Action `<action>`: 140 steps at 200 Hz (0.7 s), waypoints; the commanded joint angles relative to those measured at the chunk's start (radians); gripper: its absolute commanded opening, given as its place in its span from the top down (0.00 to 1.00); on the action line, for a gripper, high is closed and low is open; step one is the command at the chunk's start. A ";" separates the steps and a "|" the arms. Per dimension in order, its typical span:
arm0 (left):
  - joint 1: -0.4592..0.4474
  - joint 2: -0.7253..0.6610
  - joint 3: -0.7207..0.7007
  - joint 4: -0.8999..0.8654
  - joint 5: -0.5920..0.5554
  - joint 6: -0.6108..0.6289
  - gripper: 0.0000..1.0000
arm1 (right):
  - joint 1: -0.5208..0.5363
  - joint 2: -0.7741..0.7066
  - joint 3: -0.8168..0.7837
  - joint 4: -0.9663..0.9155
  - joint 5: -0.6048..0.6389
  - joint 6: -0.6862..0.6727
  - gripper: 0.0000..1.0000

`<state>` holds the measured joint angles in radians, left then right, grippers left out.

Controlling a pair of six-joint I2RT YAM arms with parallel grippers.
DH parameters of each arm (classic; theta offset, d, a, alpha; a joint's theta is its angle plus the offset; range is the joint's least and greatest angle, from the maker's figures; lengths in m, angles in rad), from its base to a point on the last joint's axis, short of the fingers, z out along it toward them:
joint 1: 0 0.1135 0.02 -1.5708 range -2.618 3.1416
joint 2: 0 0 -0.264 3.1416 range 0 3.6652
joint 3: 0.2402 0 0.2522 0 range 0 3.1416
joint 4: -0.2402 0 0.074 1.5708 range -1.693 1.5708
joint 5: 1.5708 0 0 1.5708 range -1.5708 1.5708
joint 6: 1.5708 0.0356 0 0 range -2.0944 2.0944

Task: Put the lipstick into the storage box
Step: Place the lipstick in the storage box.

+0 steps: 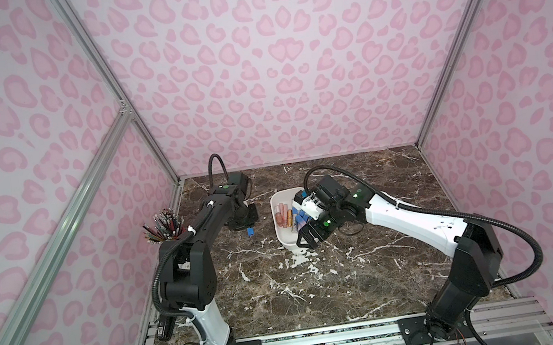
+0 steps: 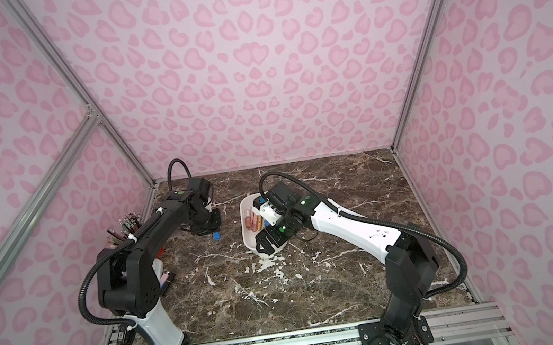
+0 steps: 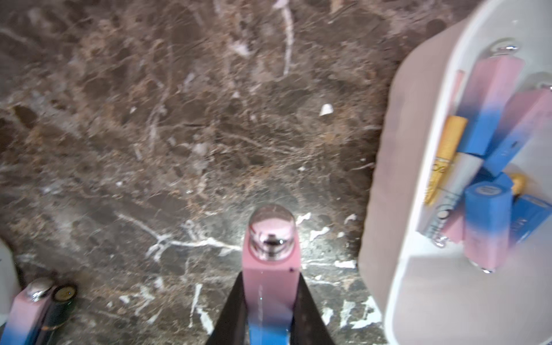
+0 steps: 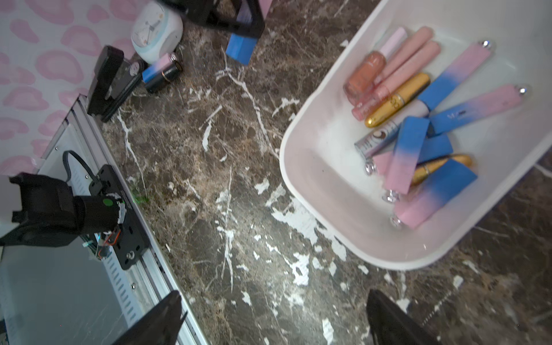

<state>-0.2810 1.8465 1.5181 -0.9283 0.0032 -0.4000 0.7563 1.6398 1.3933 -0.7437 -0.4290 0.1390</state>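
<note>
Right of the left gripper, clamped on a lipstick lying across its fingers, sits the box; right gripper is wide open, empty.

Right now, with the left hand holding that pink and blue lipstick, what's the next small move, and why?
Probably carry the left hand across toward the storage box. It is shut on the lipstick, which is over bare marble beside the box's wall, not yet above the opening. The box's near end has free floor.
</note>
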 commanded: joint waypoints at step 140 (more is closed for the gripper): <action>-0.283 0.408 0.468 -0.163 0.003 -0.133 0.86 | -0.128 -0.457 -0.450 0.093 0.051 0.058 0.01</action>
<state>-0.5564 2.2456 1.9720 -1.0584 0.0086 -0.5060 0.6453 1.2041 0.9646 -0.6556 -0.3824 0.2173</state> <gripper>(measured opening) 0.220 0.991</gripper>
